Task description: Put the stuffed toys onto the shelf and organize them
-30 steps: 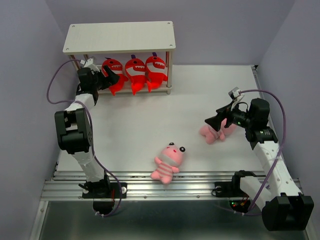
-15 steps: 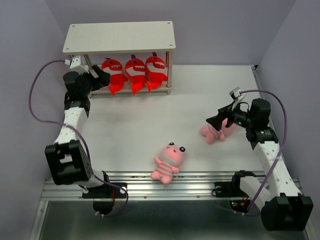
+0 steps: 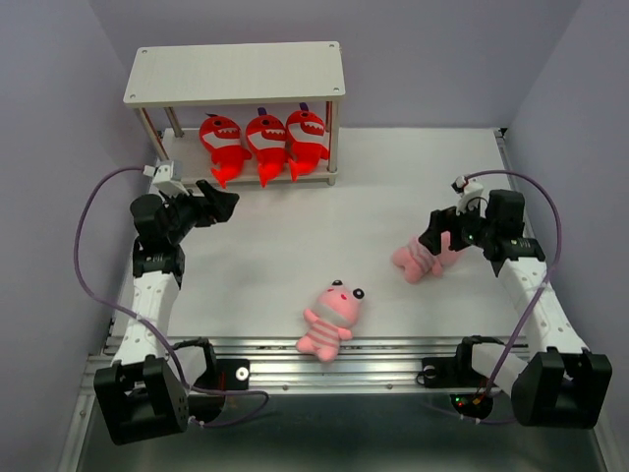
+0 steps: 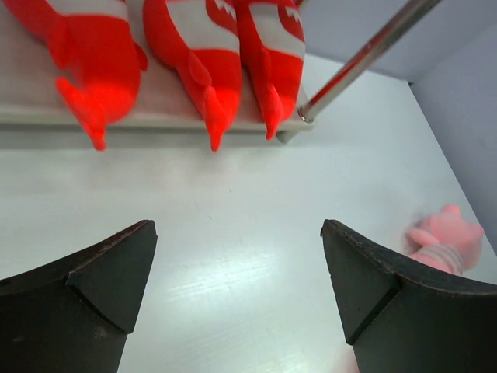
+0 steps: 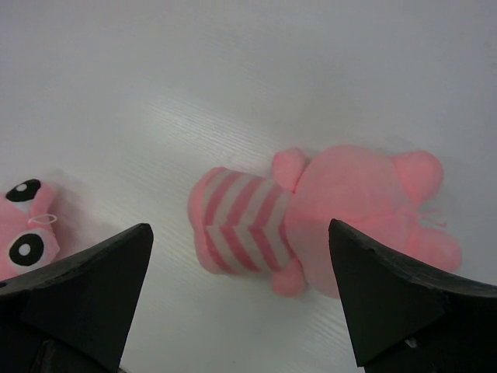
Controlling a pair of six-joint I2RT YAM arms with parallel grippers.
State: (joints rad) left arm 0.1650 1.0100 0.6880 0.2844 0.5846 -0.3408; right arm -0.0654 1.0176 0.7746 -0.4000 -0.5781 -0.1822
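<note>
Three red stuffed toys, sharks (image 3: 263,143), lie side by side on the lower board of the shelf (image 3: 236,72); their tails (image 4: 210,85) fill the top of the left wrist view. My left gripper (image 3: 221,204) (image 4: 237,229) is open and empty over the table in front of the shelf. One pink striped toy (image 3: 332,320) lies face up near the front edge. The other pink toy (image 3: 418,260) (image 5: 311,214) lies face down at the right. My right gripper (image 3: 433,234) (image 5: 239,228) hovers open just above it, its fingers either side of the striped body and not touching it.
The shelf's metal leg (image 4: 357,66) stands at its right front corner. A metal rail (image 3: 334,359) runs along the near table edge. Purple walls close in at the left, back and right. The front pink toy's face (image 5: 27,233) shows left of my right gripper.
My left arm has pulled back from the shelf's lower tier to the open table in front of it. My right gripper has tipped down slightly over the pink toy.
</note>
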